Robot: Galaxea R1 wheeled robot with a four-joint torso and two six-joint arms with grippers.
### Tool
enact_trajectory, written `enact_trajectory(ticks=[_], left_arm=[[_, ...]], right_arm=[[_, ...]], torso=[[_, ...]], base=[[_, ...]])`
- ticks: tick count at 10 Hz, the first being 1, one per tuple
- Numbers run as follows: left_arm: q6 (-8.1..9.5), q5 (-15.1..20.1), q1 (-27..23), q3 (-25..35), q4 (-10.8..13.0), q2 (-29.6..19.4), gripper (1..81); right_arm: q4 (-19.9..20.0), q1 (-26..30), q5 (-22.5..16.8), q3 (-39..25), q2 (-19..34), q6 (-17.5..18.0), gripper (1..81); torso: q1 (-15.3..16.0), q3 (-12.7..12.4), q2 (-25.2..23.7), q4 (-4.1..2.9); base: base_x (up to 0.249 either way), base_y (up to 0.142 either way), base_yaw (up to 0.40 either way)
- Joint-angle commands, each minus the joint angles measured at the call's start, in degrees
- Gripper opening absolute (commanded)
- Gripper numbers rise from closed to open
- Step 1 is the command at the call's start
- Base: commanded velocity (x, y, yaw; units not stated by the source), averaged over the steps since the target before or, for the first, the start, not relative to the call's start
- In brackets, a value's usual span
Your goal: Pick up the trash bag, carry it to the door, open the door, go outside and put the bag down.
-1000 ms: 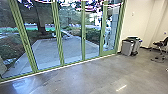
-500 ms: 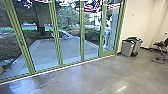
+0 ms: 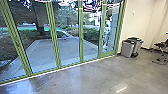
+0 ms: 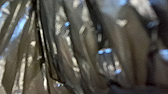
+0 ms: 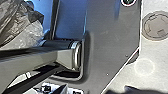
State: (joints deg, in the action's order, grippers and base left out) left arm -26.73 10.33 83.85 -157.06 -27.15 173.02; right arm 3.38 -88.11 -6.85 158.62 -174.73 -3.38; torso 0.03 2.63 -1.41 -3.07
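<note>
Locate the trash bag [image 4: 87, 45] directly ahead of the left wrist camera: its dark, glossy plastic lies in long creases close to the lens. In the right wrist view, you also find its crumpled plastic near the robot's jointed bar. You cannot tell whether the jaws of the left gripper or the right gripper are open, closed or gripping the bag; what supports the bag is likewise unclear.

In the head view, you face a row of glass door panels [image 3: 53, 37] in green frames, standing in line across the polished floor [image 3: 87, 75] (note the bright streak of light on it). Through the glass, you see a paved area [image 3: 67, 48] with a thick tree trunk [image 3: 40, 20] beyond.

To the right of the glazing, two bins [image 3: 128, 48] stand beside each other near the pale wall [image 3: 142, 22]. A chair [image 3: 161, 45] is at the far right.
</note>
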Motion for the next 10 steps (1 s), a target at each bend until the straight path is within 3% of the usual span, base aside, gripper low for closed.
enact_trajectory(ticks=[1, 10], left_arm=[[-0.25, 5.0, -2.9, 0.3, 0.1, 0.2, 1.0], [-0.25, 5.0, -2.7, 0.3, -0.1, 0.1, 1.0]], right_arm=[[-0.5, 2.3, -3.7, 0.1, 0.0, -0.2, 81.1], [-0.4, 2.3, -3.7, 0.1, -0.1, -0.2, 81.1]], torso=[[0.0, 0.0, 0.0, 0.02], [0.0, 0.0, 0.0, 0.0]], base=[[0.159, -0.071, 0.0], [0.158, -0.09, 0.0]])
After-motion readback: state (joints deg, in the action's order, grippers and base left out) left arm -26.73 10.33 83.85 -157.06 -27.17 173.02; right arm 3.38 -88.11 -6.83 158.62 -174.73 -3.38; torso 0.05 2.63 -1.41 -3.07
